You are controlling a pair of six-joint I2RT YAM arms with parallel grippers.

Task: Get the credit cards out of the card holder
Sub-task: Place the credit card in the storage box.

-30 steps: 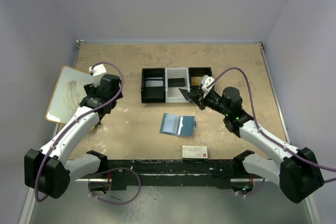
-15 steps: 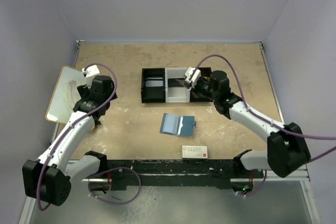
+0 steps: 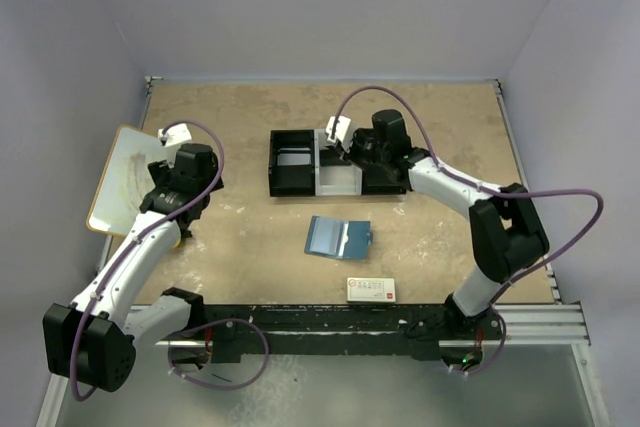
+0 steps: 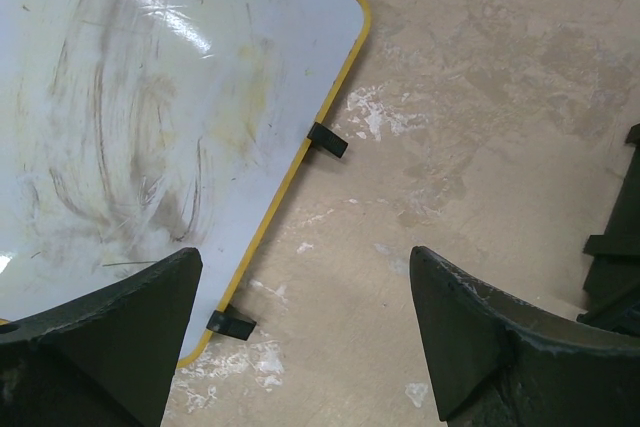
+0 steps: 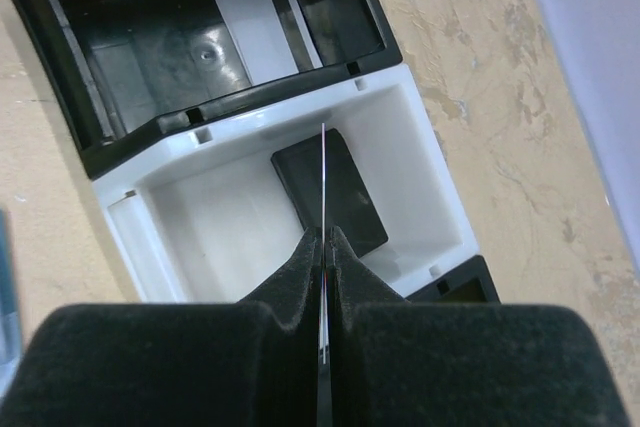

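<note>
— What's changed?

— Since a second ago my right arm has swung leftward along the tray (image 3: 272,162) and now hangs over its white middle compartment. The left arm has hardly stirred.

— Walk me across.

— Far left, the whiteboard (image 4: 130,97) lies flat, yellow-edged. My left gripper (image 4: 302,257) hovers over its corner, fingers spread as wide as they go, holding nothing. Next comes the tray: a pale card (image 5: 250,27) lies in the left black compartment and a dark flat rectangle (image 5: 350,197) in the white one.

— And the holder?

— The card holder (image 3: 338,236) lies open on the table, nearer me than the tray and apart from both grippers (a white box (image 3: 371,289) with red print sits nearer still).

— Right hand?

— My right gripper (image 5: 323,237) is pinched tight on a thin card (image 5: 323,177). The card stands upright above the white compartment. I see it edge-on from the wrist, so I cannot tell its colour.
</note>
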